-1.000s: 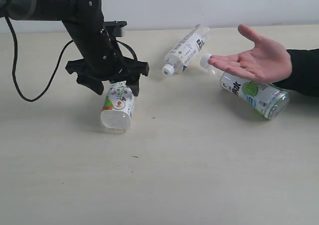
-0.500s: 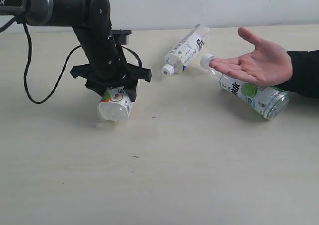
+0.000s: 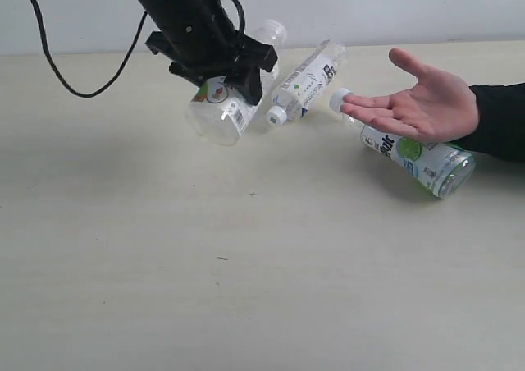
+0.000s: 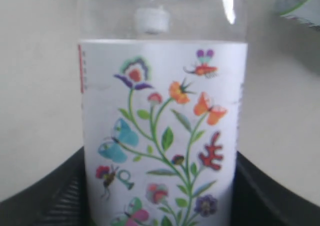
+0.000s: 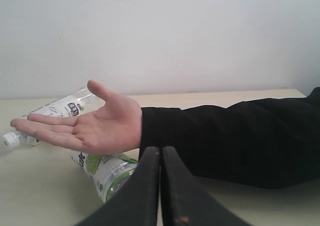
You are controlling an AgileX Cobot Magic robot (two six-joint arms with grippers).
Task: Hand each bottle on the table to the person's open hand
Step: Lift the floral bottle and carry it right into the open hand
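A: What is the floral bottle (image 4: 162, 136), filling the left wrist view, showing?
B: Its white label is carrying green stems, orange and blue butterflies, red and purple blooms; a red strip is edging its left side.
A: And the exterior view?
B: Upper centre, the white-black bottle (image 3: 308, 77) is contrasting with the pale beige table (image 3: 246, 289); at right, the green-fruit bottle (image 3: 414, 159) is showing white and blue, beside a black sleeve (image 3: 500, 116).

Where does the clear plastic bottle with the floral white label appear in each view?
Exterior: floral bottle upper left of centre, in the air, held by the left gripper.
Left wrist: the bottle fills the centre.
Right wrist: not in it.
Shared landmark: the open hand, in exterior and right wrist views.
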